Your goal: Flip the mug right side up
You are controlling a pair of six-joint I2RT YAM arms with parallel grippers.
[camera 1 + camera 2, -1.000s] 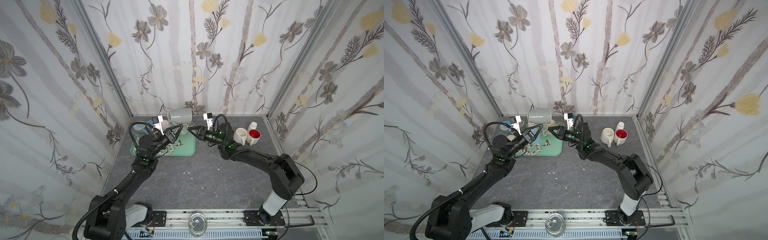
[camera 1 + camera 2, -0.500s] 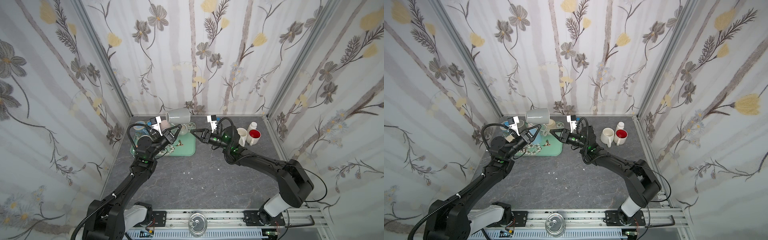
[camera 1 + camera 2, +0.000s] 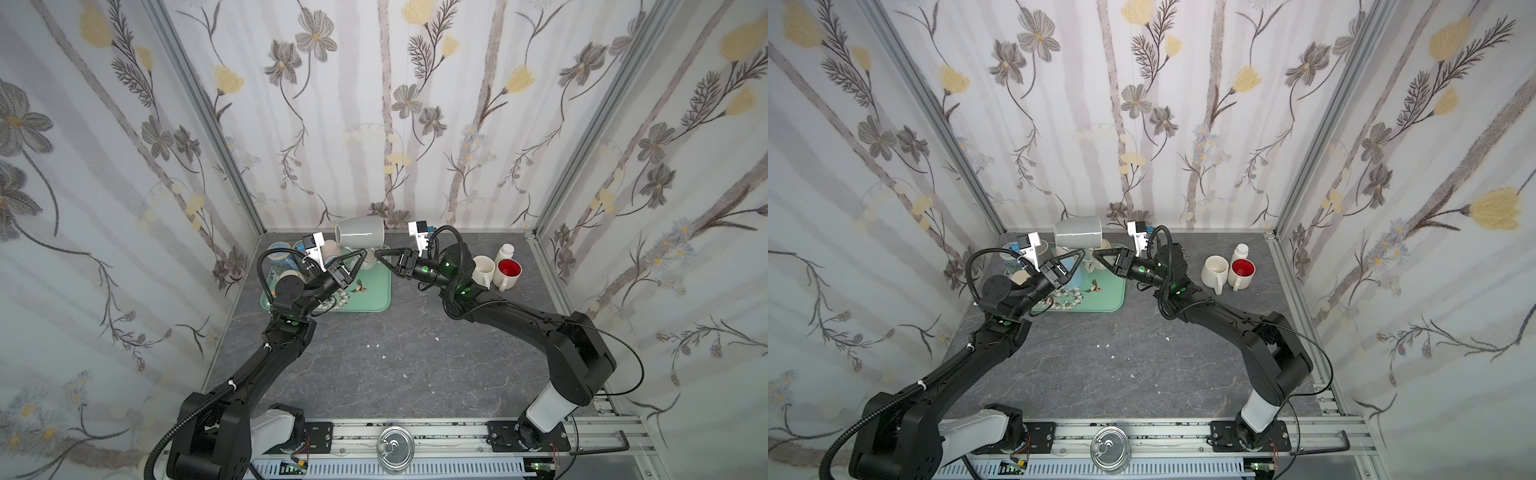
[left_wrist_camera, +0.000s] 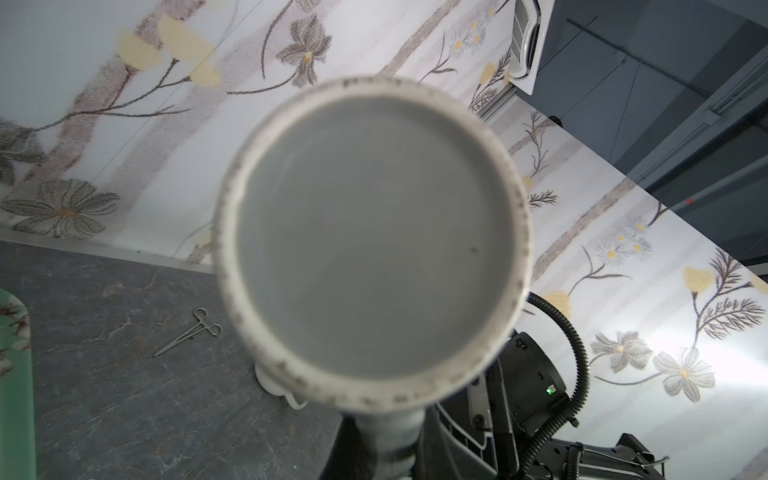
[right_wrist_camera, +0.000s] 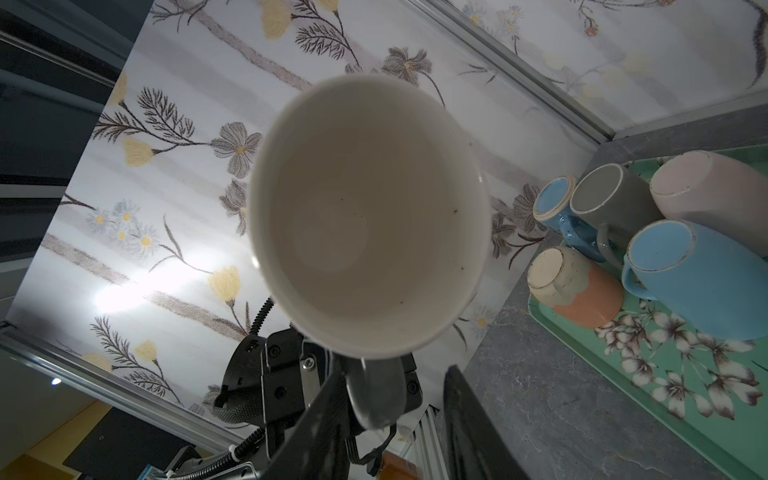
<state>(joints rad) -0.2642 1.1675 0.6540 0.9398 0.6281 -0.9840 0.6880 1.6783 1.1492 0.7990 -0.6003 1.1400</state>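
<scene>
- dark grey stone-look tabletop (image 3: 374, 365): mint green floral tray (image 3: 374, 299) far left, upright mugs (image 3: 484, 268) far right.
- pale grey ceramic mug (image 3: 359, 233): aloft over the tray's far edge, lying sideways, mouth facing right.
- left gripper (image 3: 364, 252): fingers clamped on the mug's handle (image 5: 376, 395), carrying it.
- right gripper (image 3: 377, 253): fingers (image 5: 465, 419) part open, straddling the same handle; gap visible, no grip.
- step: mid-flip, looks like a handover. Next: right closes before left releases, then roll mouth-up and set down.

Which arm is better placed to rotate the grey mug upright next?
Left, probably: the left gripper is shut on the handle of the sideways grey ceramic mug; the right gripper stands open beside it, gripping nothing.
</scene>
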